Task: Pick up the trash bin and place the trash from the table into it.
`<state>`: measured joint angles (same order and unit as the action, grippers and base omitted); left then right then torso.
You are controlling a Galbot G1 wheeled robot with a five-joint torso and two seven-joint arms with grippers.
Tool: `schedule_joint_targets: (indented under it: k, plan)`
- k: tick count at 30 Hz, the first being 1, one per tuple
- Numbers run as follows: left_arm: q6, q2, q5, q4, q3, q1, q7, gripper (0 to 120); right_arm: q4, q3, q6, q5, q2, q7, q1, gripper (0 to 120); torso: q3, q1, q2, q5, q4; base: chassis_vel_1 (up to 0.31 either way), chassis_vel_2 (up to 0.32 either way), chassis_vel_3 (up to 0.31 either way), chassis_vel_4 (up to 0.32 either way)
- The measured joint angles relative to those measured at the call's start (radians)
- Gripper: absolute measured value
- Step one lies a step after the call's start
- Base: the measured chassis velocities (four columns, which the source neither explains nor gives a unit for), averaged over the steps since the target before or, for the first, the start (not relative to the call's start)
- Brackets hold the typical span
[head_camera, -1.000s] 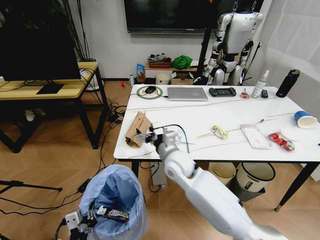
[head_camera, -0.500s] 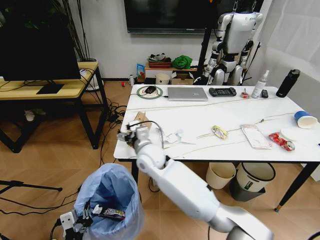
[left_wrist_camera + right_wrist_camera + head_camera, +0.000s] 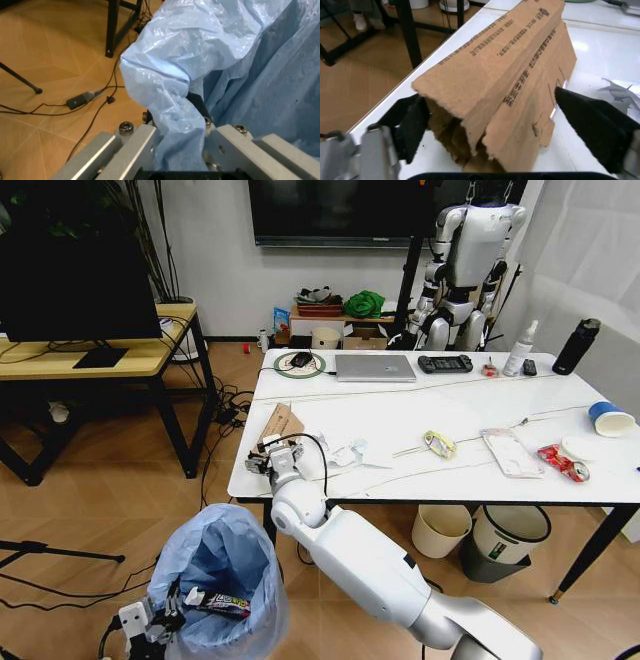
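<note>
Head view: the torn brown cardboard (image 3: 281,423) lies at the near left corner of the marble table (image 3: 470,430), between the spread fingers of the right gripper (image 3: 266,456). Below on the wooden floor (image 3: 100,510), the left gripper (image 3: 150,620) pinches the trash bin (image 3: 225,575) by its crinkly blue bag.

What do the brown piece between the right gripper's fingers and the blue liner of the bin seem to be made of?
The brown piece looks like matte cardboard: printed face, ragged fibrous torn edge. The right gripper is open around it. The bin's liner looks like thin glossy plastic film: crinkled, partly see-through. The left gripper is shut on it.
</note>
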<state>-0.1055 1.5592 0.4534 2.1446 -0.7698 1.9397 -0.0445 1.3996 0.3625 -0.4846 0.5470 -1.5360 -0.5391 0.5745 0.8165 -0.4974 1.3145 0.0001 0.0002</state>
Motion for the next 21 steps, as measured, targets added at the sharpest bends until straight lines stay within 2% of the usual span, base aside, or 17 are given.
schedule_joint_targets:
  k: [3,10,12,14,16,17,21]
  plan:
    - [0.000,-0.001,0.001,0.000,0.000,0.000,0.000,0,0.004,-0.004,0.000,0.010,0.004,0.005,0.002,81,0.000,0.000,0.000,0.0000,0.0000,0.000,0.000,0.000,0.000]
    - [0.000,-0.001,0.003,0.000,0.000,0.000,0.000,0,0.012,-0.017,0.004,0.021,0.018,0.020,0.004,50,0.000,0.000,0.000,0.0000,0.0001,0.000,0.000,0.000,0.000]
    - [0.000,-0.001,0.003,-0.002,0.001,0.000,0.000,0,0.016,-0.020,0.006,0.025,0.023,0.020,0.006,49,0.000,0.000,0.000,0.0000,0.0001,0.000,0.000,0.000,0.000]
    - [0.001,-0.001,0.003,-0.003,0.002,0.000,-0.001,0,0.025,-0.025,0.009,0.031,0.037,0.022,0.008,36,0.000,0.000,0.000,0.0000,0.0001,0.000,0.000,0.000,0.000]
    - [0.002,-0.003,0.003,-0.003,0.002,0.000,-0.001,0,0.034,-0.029,0.012,0.034,0.054,0.025,0.011,29,0.000,0.000,0.000,0.0000,0.0000,0.000,0.000,0.000,0.000]
    - [0.002,-0.003,0.003,-0.003,0.002,0.000,-0.001,0,0.034,-0.029,0.012,0.034,0.054,0.025,0.011,29,0.000,0.000,0.000,0.0000,0.0000,0.000,0.000,0.000,0.000]
    - [0.002,-0.007,0.003,-0.006,0.003,-0.001,-0.001,0,0.054,-0.038,0.013,0.036,0.075,0.028,0.018,12,0.000,0.000,0.000,0.0000,0.0000,0.000,0.000,0.000,0.000]
